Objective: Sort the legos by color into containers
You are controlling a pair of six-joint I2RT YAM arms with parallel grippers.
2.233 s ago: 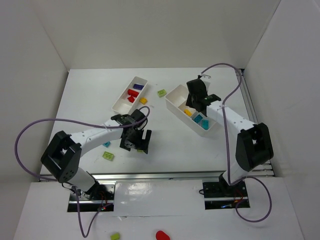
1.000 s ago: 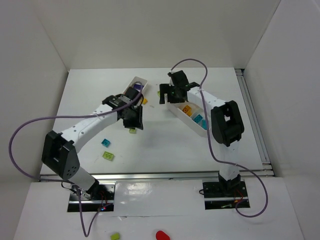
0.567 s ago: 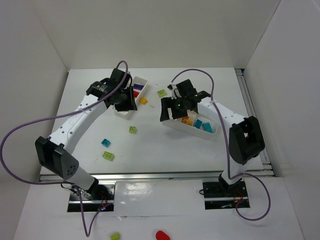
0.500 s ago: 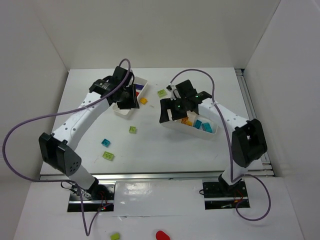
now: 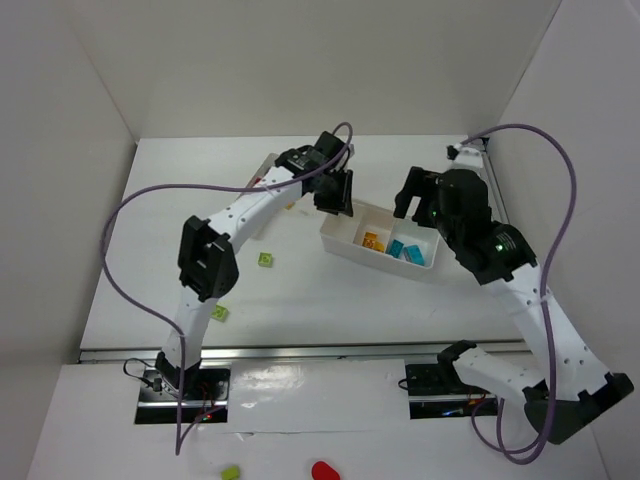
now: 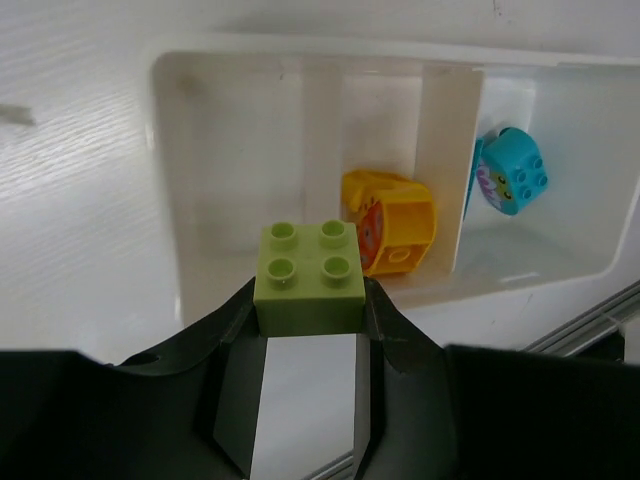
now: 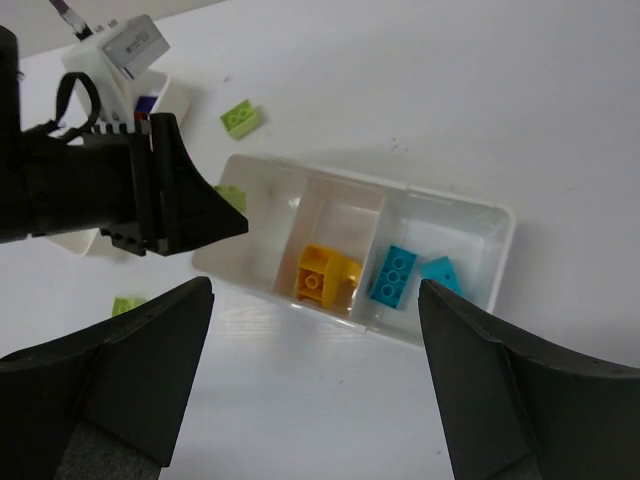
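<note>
left gripper (image 6: pixel 308 305) pinches a lime green brick (image 6: pixel 308 275) by its sides, held above the right tray (image 6: pixel 300 50) near its empty end compartment (image 6: pixel 240 150). the orange brick (image 6: pixel 392 235) sits in the middle compartment and the cyan brick (image 6: pixel 510 170) in the far one. right gripper (image 7: pixel 315 290) hangs above the tray, fingers spread wide, holding nothing.

risk: in the left wrist view the brick lines up near the divider (image 6: pixel 322 130) rather than the compartment's middle. a release here could clip the divider and tip in with the orange, or hit the rim and bounce onto the table (image 5: pixel 330 290). a half-opened grip could drag it sideways.
</note>
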